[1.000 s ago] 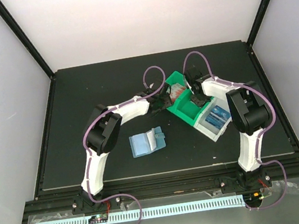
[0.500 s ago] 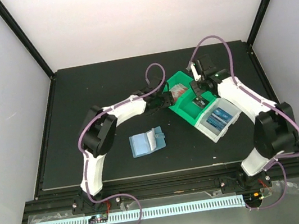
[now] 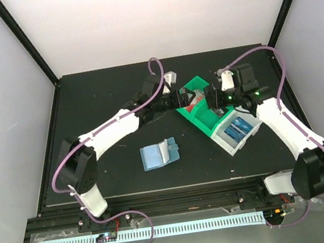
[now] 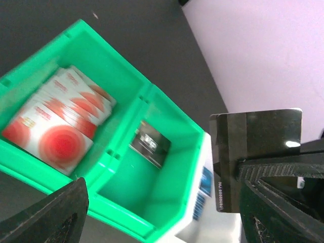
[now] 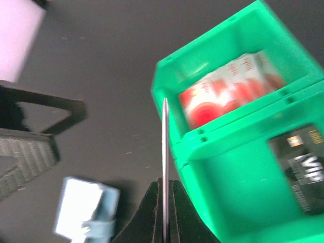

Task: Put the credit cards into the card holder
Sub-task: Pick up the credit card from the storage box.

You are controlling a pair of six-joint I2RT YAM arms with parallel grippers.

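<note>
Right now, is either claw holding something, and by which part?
The right claw pinches a dark card by one edge; the left claw is open and empty.

Glossy green plastic bin, smooth, mirror-shiny dark card, matt black tabletop.

One thin dark glossy plastic card stands upright on its long edge, pale digits running down its short side, pinched from the side in the right gripper above the green bin; seen from the right wrist it shows as a bare sliver, edge-on. Two flat blue plastic cards with pale markings lie side by side in the white bin. Well apart from them, the small teal-blue soft folding wallet lies open and flat on the black table, lighter blue inner panel to the left, tab to the right.
</note>
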